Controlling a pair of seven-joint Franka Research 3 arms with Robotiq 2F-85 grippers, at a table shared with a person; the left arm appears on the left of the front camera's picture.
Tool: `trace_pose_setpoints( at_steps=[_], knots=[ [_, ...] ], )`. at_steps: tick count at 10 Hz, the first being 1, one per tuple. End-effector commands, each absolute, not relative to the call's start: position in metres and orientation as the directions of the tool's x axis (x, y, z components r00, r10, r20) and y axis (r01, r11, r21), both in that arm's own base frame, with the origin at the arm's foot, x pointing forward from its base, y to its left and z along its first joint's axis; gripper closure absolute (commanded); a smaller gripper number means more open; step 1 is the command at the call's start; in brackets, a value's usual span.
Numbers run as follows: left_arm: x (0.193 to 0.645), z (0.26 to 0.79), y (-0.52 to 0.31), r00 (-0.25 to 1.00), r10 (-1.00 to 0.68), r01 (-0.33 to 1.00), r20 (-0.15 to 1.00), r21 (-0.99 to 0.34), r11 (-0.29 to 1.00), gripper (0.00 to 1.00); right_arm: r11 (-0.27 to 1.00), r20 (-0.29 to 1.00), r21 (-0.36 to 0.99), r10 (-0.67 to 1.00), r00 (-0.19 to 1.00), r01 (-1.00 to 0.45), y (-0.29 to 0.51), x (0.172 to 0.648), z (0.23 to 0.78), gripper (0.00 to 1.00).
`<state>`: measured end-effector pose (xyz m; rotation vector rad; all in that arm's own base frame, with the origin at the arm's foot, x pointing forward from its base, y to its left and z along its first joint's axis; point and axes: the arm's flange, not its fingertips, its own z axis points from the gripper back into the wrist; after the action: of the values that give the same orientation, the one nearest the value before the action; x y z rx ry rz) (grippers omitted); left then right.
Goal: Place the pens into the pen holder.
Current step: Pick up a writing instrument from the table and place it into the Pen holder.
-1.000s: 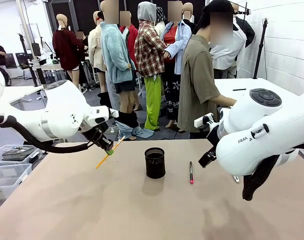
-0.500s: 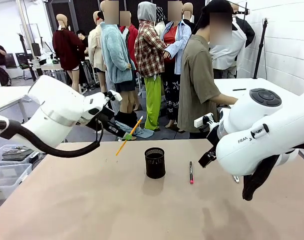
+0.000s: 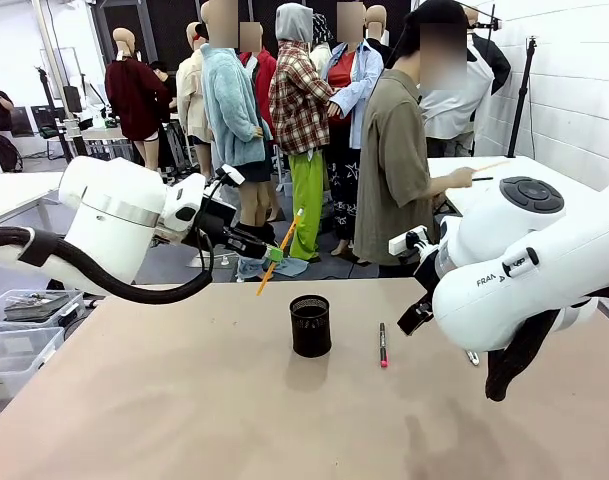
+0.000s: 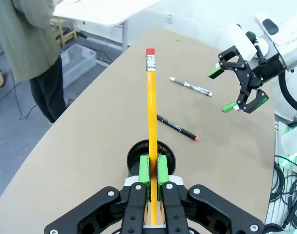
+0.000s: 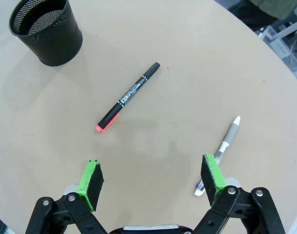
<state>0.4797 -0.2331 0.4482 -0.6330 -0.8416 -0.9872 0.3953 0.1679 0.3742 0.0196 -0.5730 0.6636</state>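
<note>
My left gripper [image 3: 274, 252] is shut on a yellow pencil [image 3: 280, 248] with a red eraser. It holds the pencil tilted in the air, above and to the left of the black mesh pen holder [image 3: 311, 325]. In the left wrist view the pencil [image 4: 151, 97] rises between the green pads [image 4: 144, 168], and the holder's rim [image 4: 132, 152] sits just behind them. A dark pen with red tip [image 3: 382, 344] lies right of the holder. My right gripper [image 5: 153, 178] hangs open over the table, between that pen [image 5: 128, 96] and a white-grey pen [image 5: 222, 146].
The right arm's bulky white body [image 3: 514, 270] fills the table's right side. A person [image 3: 399, 170] stands beyond the far edge, turned toward a white table [image 3: 514, 170]. Plastic bins [image 3: 19, 330] sit off the table's left edge.
My left gripper has carried the pencil up and to the right, closer to the pen holder, and the pencil stands more upright. The right arm has not moved.
</note>
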Motion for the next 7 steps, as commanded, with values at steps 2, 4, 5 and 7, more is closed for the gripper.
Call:
trace_pose_setpoints(
  at_steps=[2,4,5,7],
  knots=[
    [0.481,0.439,-0.245,0.228,-0.412,0.928,0.882,-0.070,0.365,1.00,0.793,0.508,-0.160,0.577,0.640,-0.587,0.168,0.395,0.374,0.00],
    [0.489,0.440,-0.255,0.195,-0.328,0.946,0.924,-0.089,0.311,1.00,0.793,0.508,-0.160,0.577,0.640,-0.587,0.168,0.395,0.374,0.00],
    [0.493,0.437,-0.263,0.188,-0.310,0.950,0.932,-0.093,0.299,1.00,0.793,0.508,-0.160,0.577,0.640,-0.587,0.168,0.395,0.374,0.00],
    [0.510,0.423,-0.276,0.213,-0.309,0.953,0.927,-0.126,0.277,1.00,0.793,0.508,-0.160,0.577,0.640,-0.587,0.168,0.395,0.374,0.00]
  ],
)
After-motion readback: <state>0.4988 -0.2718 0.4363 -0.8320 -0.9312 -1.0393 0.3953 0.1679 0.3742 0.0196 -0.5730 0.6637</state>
